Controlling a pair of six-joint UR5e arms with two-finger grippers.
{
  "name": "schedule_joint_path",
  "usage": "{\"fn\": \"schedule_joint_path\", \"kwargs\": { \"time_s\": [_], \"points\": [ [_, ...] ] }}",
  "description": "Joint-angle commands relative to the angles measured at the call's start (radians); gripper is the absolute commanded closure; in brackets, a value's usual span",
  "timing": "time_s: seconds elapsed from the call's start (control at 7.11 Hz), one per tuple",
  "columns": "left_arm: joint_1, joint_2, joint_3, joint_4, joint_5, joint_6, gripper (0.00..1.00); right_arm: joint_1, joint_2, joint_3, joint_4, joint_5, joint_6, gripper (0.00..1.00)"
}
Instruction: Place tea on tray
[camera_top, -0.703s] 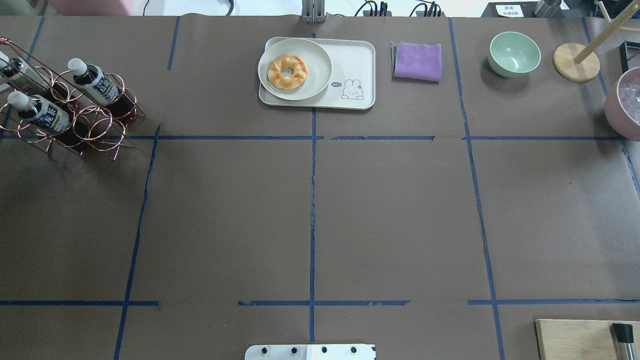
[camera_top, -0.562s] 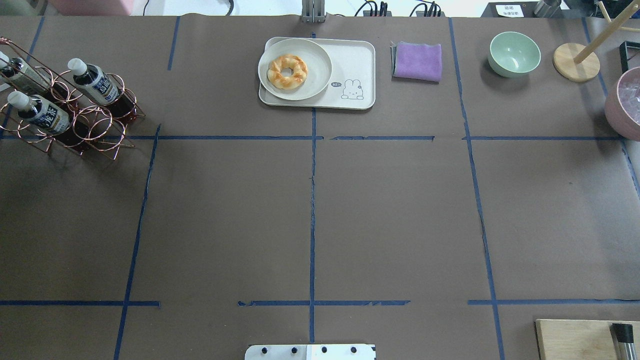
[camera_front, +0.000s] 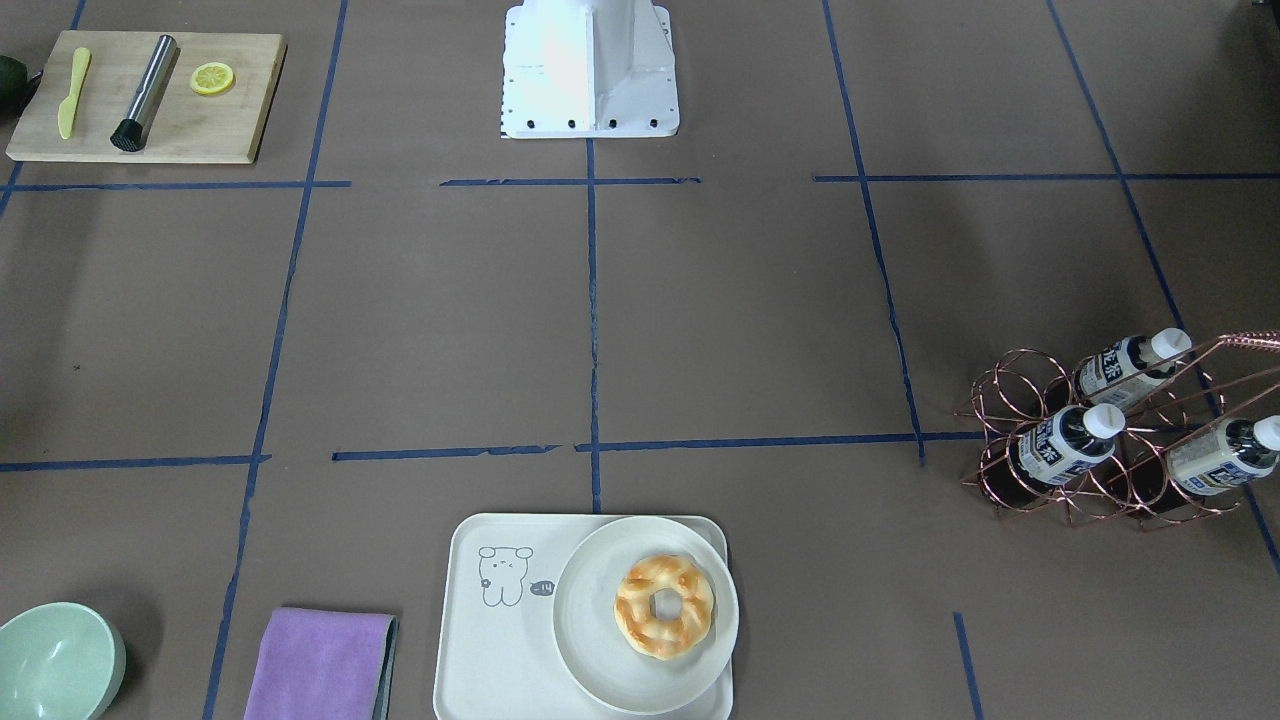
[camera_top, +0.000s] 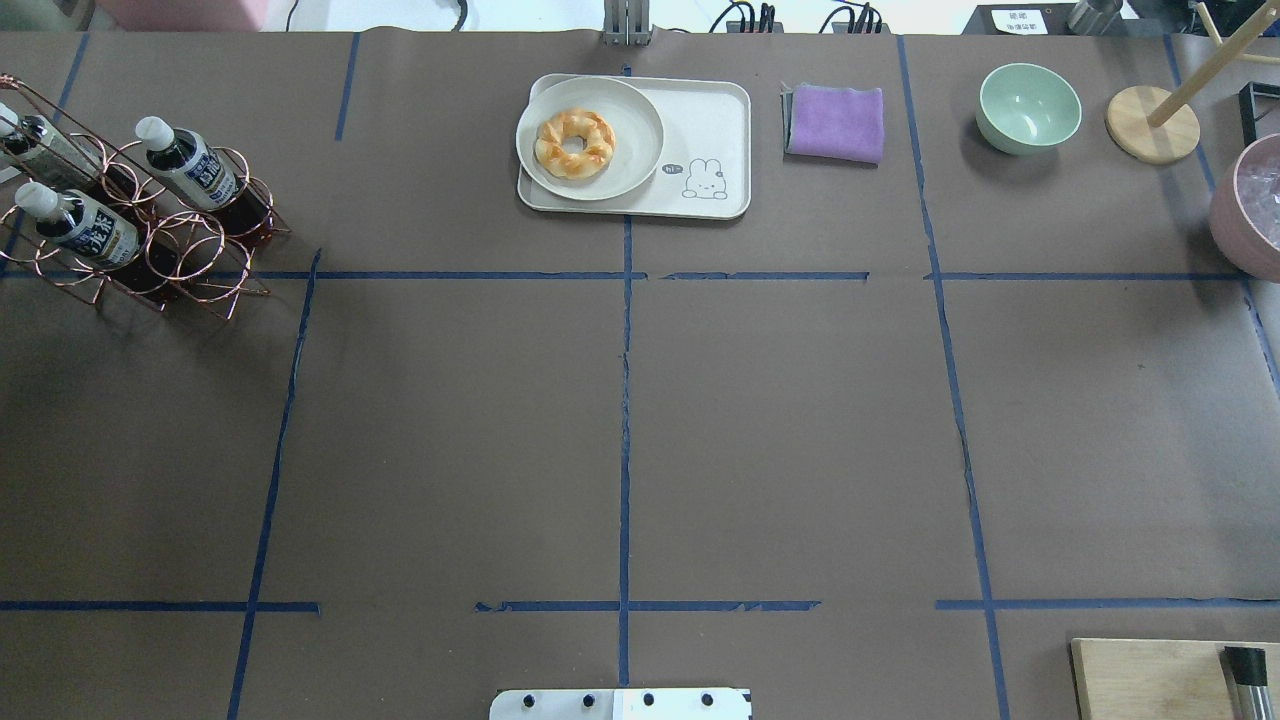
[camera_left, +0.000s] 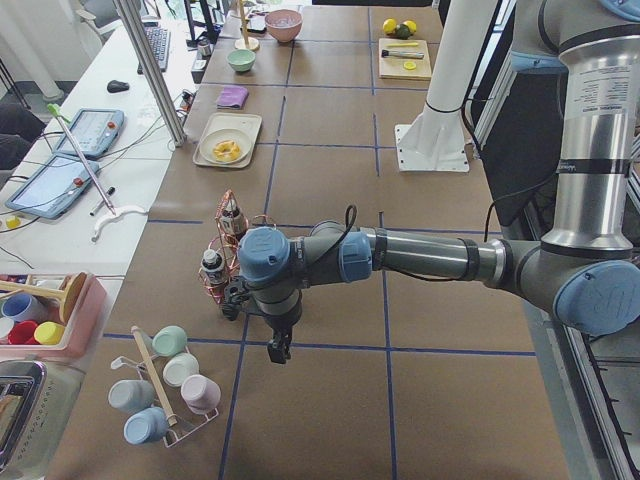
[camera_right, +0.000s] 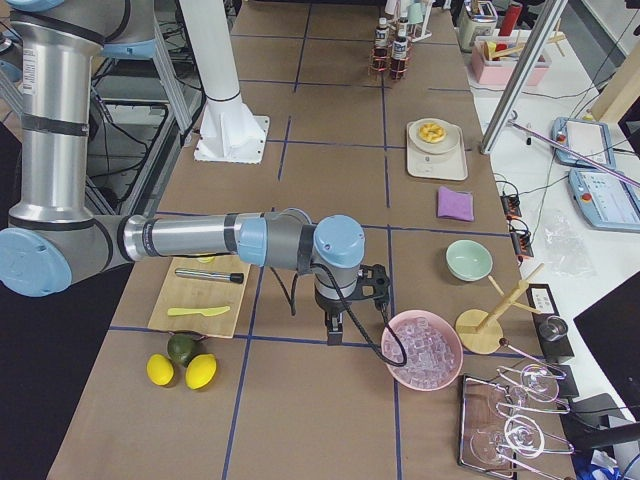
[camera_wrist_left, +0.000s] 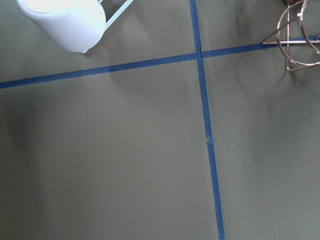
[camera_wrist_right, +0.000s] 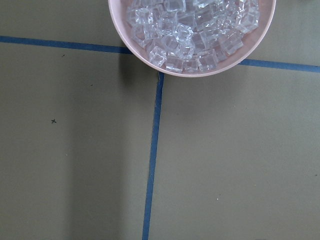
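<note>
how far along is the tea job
Done: nothing. Three small clear bottles of dark tea sit in the copper wire rack; the off-white rectangular tray holds only a round plate with doughnut. In hand: nothing; left gripper hangs beside the rack. Left: grasp, carry, place.

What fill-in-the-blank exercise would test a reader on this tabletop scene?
The copper wire rack holds ___ tea bottles.
The round plate sitting on the tray carries a ring-shaped ___.
The pink bowl is full of clear ___ cubes.
Missing words: three; doughnut; ice.
</note>
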Motion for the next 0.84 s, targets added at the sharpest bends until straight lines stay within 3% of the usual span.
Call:
{"fn": "schedule_joint_path", "kwargs": {
  "time_s": [0.0, 0.28, 0.42, 0.7],
  "points": [
    [0.000, 0.002, -0.011, 0.001, 0.003, -0.003, 0.00, 0.000, -0.001, 0.003, 0.000, 0.000, 0.002, 0.00],
    [0.005, -0.066, -0.005, -0.065, 0.000, -0.008, 0.00, 0.000, 0.000, 0.003, 0.000, 0.000, 0.004, 0.00],
    [0.005, -0.075, 0.012, -0.181, 0.000, -0.009, 0.00, 0.000, 0.000, 0.003, -0.001, 0.000, 0.004, 0.00],
    [0.012, -0.069, 0.028, -0.237, -0.011, -0.005, 0.00, 0.000, -0.001, 0.001, -0.001, 0.002, 0.004, 0.00]
  ]
}}
